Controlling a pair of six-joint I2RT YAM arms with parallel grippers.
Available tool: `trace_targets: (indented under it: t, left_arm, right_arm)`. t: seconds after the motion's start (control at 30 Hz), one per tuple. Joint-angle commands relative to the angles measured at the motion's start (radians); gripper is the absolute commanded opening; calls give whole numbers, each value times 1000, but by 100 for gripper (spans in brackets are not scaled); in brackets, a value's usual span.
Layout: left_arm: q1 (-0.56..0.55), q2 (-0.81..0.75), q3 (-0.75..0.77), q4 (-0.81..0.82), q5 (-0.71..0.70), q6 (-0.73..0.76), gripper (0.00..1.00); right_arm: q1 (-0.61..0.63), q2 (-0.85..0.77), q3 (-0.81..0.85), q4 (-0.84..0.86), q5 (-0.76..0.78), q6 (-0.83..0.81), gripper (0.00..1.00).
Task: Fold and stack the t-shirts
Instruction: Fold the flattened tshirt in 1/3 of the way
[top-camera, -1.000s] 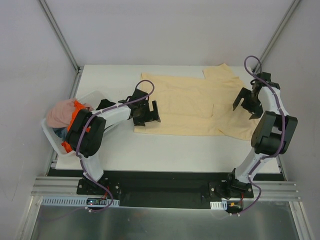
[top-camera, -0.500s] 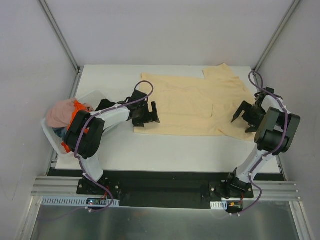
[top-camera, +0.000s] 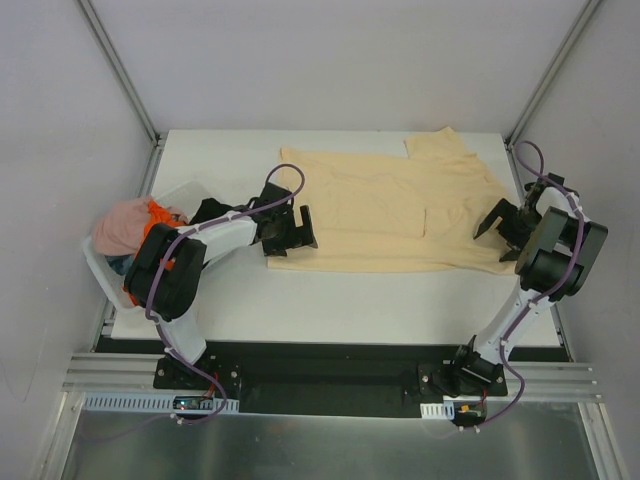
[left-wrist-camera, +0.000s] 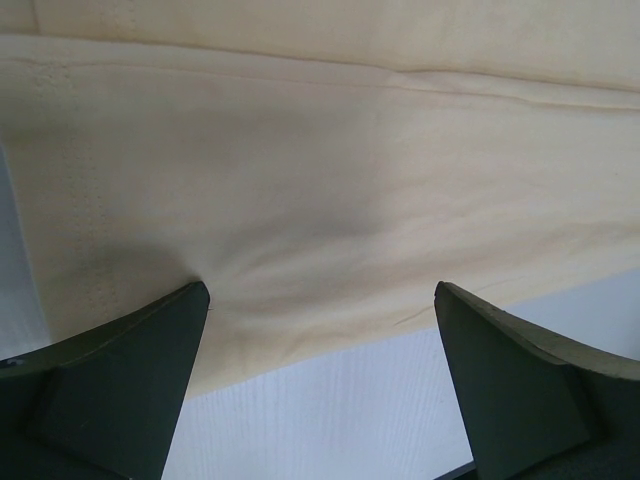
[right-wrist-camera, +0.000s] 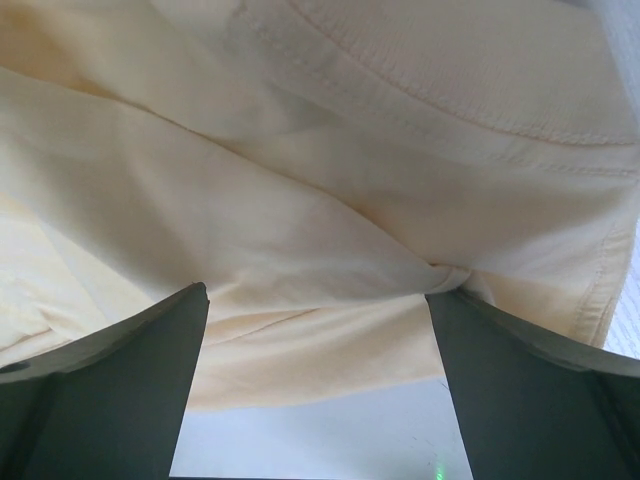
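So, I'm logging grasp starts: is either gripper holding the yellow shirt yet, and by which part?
Nothing is held. The left gripper and right gripper are both open, poised over the pale yellow t-shirt's near edge at opposite ends.

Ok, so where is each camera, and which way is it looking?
Top external: high above, behind the robot, looking down at the table, the pale yellow t-shirt, the left arm and the right arm.
Left wrist: on the left arm, facing down at the shirt's near edge; the open left gripper shows.
Right wrist: on the right arm, facing folded stitched cloth; the open right gripper shows.
Shared: all see the t-shirt.
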Motion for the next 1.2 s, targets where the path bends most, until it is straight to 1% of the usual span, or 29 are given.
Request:
trace_targets:
  t: [0.0,0.07,0.17,0.23,0.4,0.43,0.53,0.7,0.77,0.8,0.83,0.9,0.93,0.97,1.0,1.03,1.07,1.1,1.13,1.17]
  left_arm:
    - [16,-17,-37,-89,-11,50,99]
    - [16,-33,-48,-93,-4,47,99]
    - [14,-78,-104,-96,7,28,99]
    - [13,-118,-132,-104,15,12,99]
    - [-15,-217,-246,-113,48,-48,99]
    - [-26,-233,-260,-122,52,-56,99]
    - [-41,-296,-299,-148,70,-82,99]
    - [-93,-455,-289,-187,58,-93,99]
    - [-98,-477,-246,-187,55,-76,99]
    - [-98,-472,-228,-187,55,-70,99]
    - [-98,-466,-193,-187,50,-56,99]
    - [-101,-414,-146,-184,29,-42,99]
    - [-102,-390,-93,-184,26,-27,99]
    - [-104,-333,-67,-181,27,-21,99]
    - [-109,-302,-42,-170,32,-12,99]
    - [-112,-273,1,-167,27,2,99]
    - [-112,-221,21,-164,29,4,99]
    - [-112,-196,36,-158,35,11,99]
    - [-113,-173,58,-156,39,17,99]
    - [-113,-144,64,-156,48,22,99]
  right_arm:
    - [-15,-7,-47,53,31,0,96]
    - [-16,-34,-92,51,66,33,96]
    - [-32,-106,-194,33,53,76,96]
    - [-50,-177,-286,28,77,128,96]
    - [-170,-298,-457,19,30,191,96]
    - [-197,-318,-516,30,26,191,96]
    - [-210,-405,-567,31,36,199,97]
    - [-194,-583,-511,-5,-3,184,96]
    - [-138,-635,-450,-39,38,176,96]
    - [-109,-645,-425,-80,109,171,96]
    - [-29,-651,-403,-100,155,162,96]
    - [57,-645,-351,-134,262,155,96]
    - [126,-637,-340,-137,264,152,96]
    - [154,-616,-336,-133,257,151,96]
    - [181,-602,-342,-99,217,151,96]
    - [238,-585,-343,-84,195,151,96]
    - [269,-546,-345,-74,191,153,96]
    - [299,-521,-340,-61,154,148,96]
    - [353,-496,-334,-59,155,141,96]
    - [372,-442,-328,-64,163,138,96]
